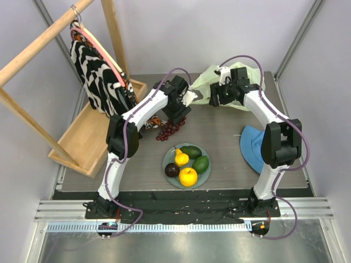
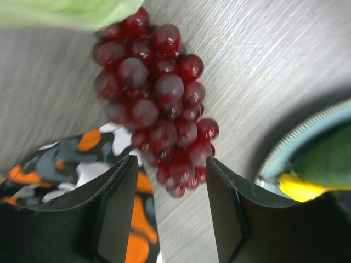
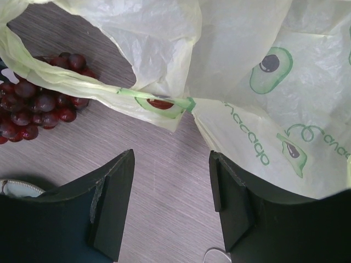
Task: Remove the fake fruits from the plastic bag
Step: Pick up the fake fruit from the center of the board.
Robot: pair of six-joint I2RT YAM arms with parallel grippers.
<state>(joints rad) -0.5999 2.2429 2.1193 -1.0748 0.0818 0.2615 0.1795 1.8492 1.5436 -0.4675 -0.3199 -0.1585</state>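
Grey wooden bench (image 1: 230, 137) holds the grape bunch (image 2: 159, 104) right in front of the open left tool (image 2: 171, 161), its long side running straight away to the plastic bag (image 3: 247, 66) edge, while the open, empty right tool (image 3: 171, 155) hangs farther off.

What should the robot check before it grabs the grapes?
1. Left gripper open: ok.
2. Grape bunch between its fingers: ok, lower end only.
3. Plastic bag off the grapes: cannot tell, its edge overlaps the top.
4. Patterned cloth clear: not ok, it lies by one finger.
5. Room on plate: not ok, fruits nearly fill it.
6. Right gripper out of the way: ok, open by the bag.
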